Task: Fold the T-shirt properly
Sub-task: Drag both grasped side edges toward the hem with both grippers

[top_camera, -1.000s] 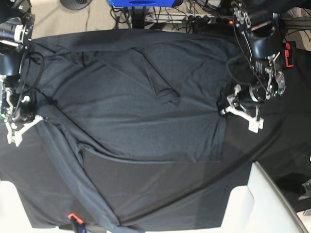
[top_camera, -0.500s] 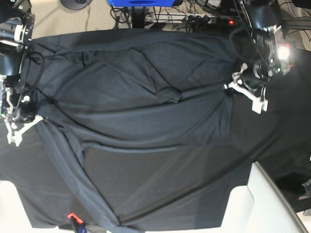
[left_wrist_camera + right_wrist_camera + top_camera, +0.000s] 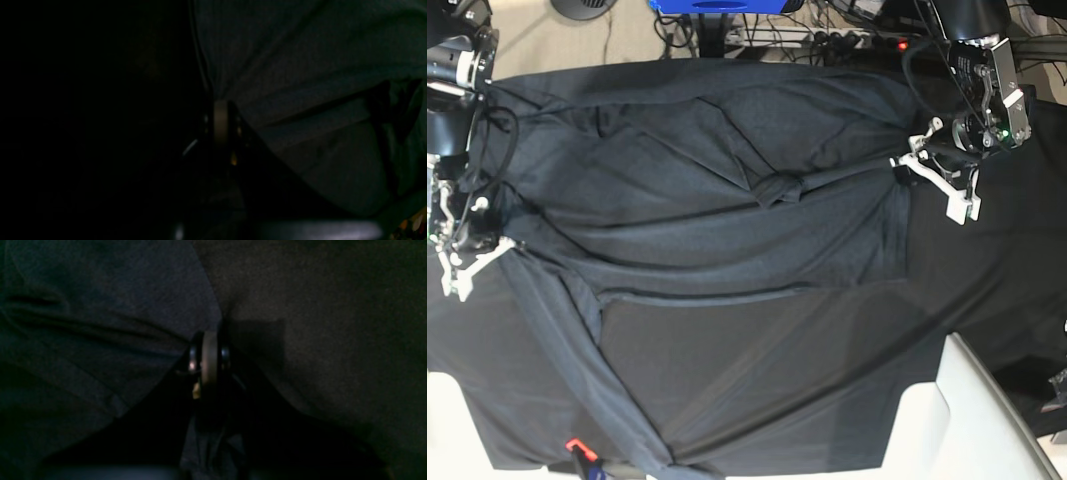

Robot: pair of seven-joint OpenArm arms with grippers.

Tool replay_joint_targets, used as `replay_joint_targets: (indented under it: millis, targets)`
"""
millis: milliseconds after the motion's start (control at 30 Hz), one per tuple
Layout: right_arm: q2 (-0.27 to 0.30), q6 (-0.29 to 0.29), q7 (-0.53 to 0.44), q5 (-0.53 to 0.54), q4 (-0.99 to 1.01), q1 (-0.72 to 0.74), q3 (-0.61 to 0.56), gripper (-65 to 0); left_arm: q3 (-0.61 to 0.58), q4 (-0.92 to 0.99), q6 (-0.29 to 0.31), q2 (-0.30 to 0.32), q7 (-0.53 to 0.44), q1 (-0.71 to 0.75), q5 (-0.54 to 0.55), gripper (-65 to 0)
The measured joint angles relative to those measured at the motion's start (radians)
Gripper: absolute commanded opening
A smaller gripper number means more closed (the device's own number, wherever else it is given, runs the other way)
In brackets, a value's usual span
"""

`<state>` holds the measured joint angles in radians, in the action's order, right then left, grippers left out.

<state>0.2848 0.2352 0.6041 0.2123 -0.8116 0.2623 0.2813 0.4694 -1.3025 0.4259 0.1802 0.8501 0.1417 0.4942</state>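
Observation:
The dark charcoal T-shirt (image 3: pixel 707 200) lies spread over the table with long creases running across it and a small bunched fold near its middle. My left gripper (image 3: pixel 901 166) is shut on the shirt's right edge, which is lifted and pulled tight. My right gripper (image 3: pixel 505 244) is shut on the shirt's left edge. In the left wrist view the closed fingertips (image 3: pixel 220 116) pinch the heathered cloth (image 3: pixel 300 66). The right wrist view shows the closed fingertips (image 3: pixel 210 353) clamped on the shirt's fabric (image 3: pixel 100 306).
A blacker table cloth (image 3: pixel 1007 300) covers the table under the shirt. White padded shapes (image 3: pixel 967 420) stand at the front right corner. Cables and a blue object (image 3: pixel 717 6) sit beyond the far edge. A small orange tag (image 3: pixel 575 445) shows at the front edge.
My left gripper has moved toward the far edge and outward with the shirt's edge, stretching the fabric and drawing new creases across it. The right arm has stayed put.

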Motion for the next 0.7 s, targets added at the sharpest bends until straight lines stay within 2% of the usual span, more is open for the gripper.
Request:
replay_joint_targets:
  millis: [67, 133, 233, 267, 333, 567, 600, 633, 700]
  targets:
    - [0.0, 0.0, 0.0, 0.0, 0.0, 0.0, 0.0, -65.0, 0.0, -0.011, -0.001, 0.0, 0.002, 0.003, -0.001, -65.0]
    - [0.0, 0.0, 0.0, 0.0, 0.0, 0.0, 0.0, -65.0, -0.002, -0.051, 0.0, 0.0, 0.005, 0.014, -0.002, -45.4]
    - [0.0, 0.0, 0.001, 0.0, 0.0, 0.0, 0.0, -65.0, -0.002, -0.109, -0.001, 0.001, 0.004, 0.04, -0.007, -27.2]
    - [0.0, 0.0, 0.0, 0.0, 0.0, 0.0, 0.0, -65.0, -0.002, -0.122, -0.001, 0.002, 0.007, 0.047, -0.008, -24.0]
    - [0.0, 0.0, 0.0, 0.0, 0.0, 0.0, 0.0, -65.0, 0.002, -0.147, 0.0, 0.002, 0.008, 0.064, -0.009, -22.1]
    - [0.0, 0.0, 0.0, 0.0, 0.0, 0.0, 0.0, -65.0, 0.053, -0.22, 0.0, 0.001, 0.023, 0.058, -0.006, -22.1]
    - [0.0, 0.0, 0.0, 0.0, 0.0, 0.001, 0.0, -65.0, 0.078, -0.214, -0.012, 0.0, 0.068, 0.03, -0.004, -22.2]
    - [0.0, 0.0, 0.0, 0.0, 0.001, 0.001, -0.001, -65.0, 0.093, -0.195, -0.056, 0.003, 0.103, -0.011, -0.021, -22.2]
    - [0.0, 0.0, -0.002, 0.0, 0.0, 0.001, -0.002, -65.0, 0.11, -0.132, -0.097, 0.014, 0.115, -0.098, -0.02, -22.2]
